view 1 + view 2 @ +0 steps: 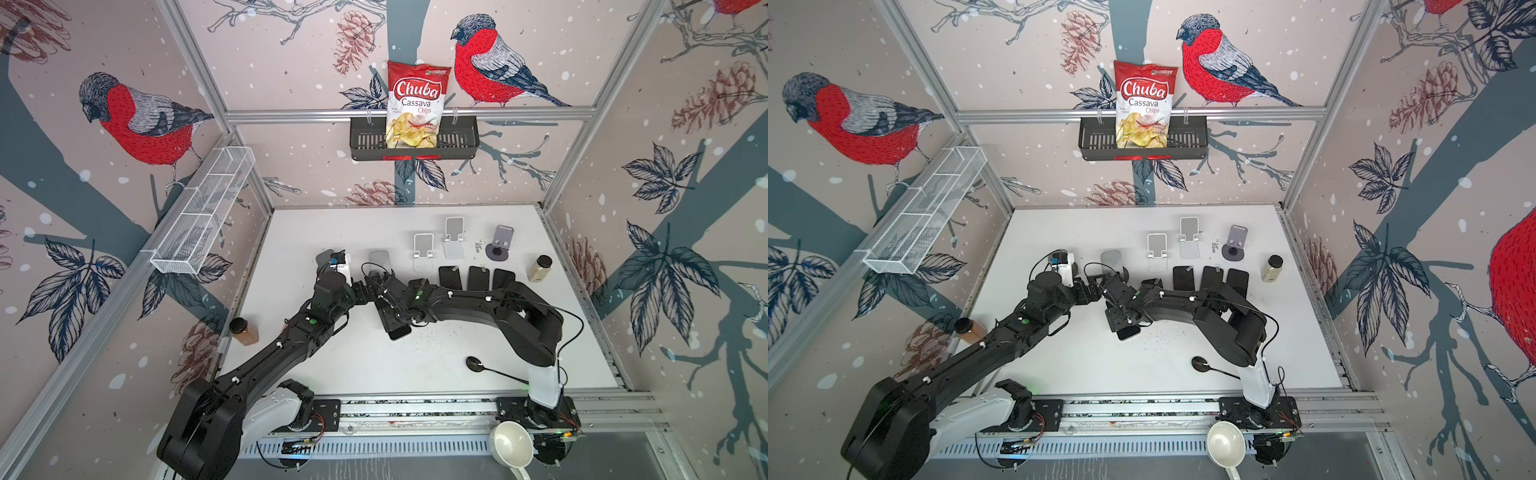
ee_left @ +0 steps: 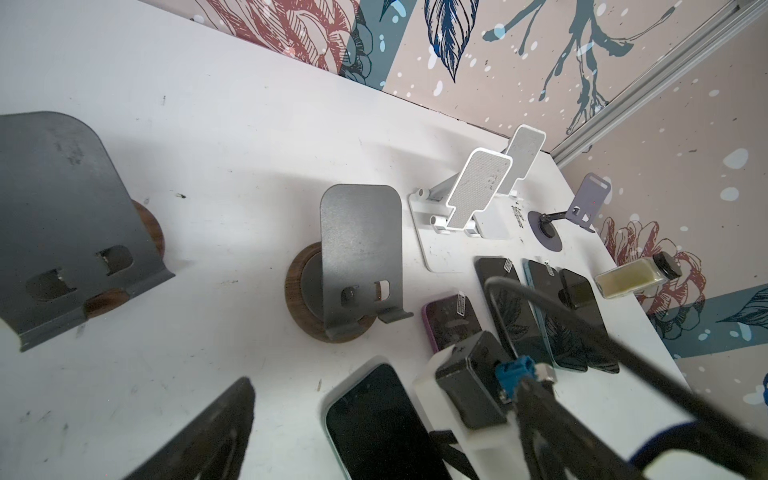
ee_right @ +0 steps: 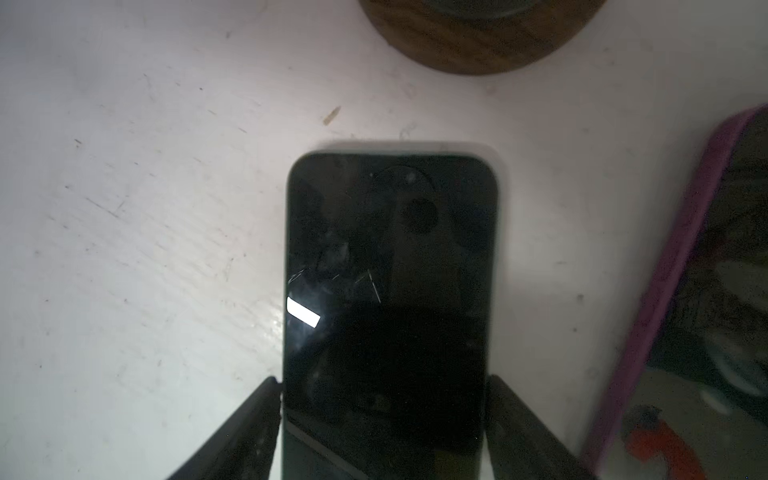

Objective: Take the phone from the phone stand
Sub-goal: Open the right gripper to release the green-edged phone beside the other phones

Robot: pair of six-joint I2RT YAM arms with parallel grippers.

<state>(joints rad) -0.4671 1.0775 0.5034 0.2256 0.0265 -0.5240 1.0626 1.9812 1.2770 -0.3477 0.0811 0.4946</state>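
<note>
Phone (image 3: 390,270) lies flat on the surface (image 3: 145,208), off the wood-based stand (image 2: 357,257), so removal looks done. Right fingers (image 3: 245,428) flank its edges, whether gripping I cannot tell; left fingers (image 2: 208,428) gape idle.

Right wrist view: the phone (image 3: 390,270) is running off the picture's edge between the fingers, one end going unseen. The right gripper (image 3: 383,380) is showing just two blurred fingertips (image 3: 249,424) flanking it, and contact is proving impossible to judge. A wooden stand base (image 3: 478,37) is getting sliced by the frame, and a purple-cased phone (image 3: 681,332) is smearing out at the picture's edge. In both top views the right arm (image 1: 478,307) is covering most of that phone, mid-desk (image 1: 374,365). Near the desk's back edge, a small label (image 1: 478,246) is reading as mere specks. Beyond the front edge, a white cup (image 1: 512,449) is losing its handle to the frame.
</note>
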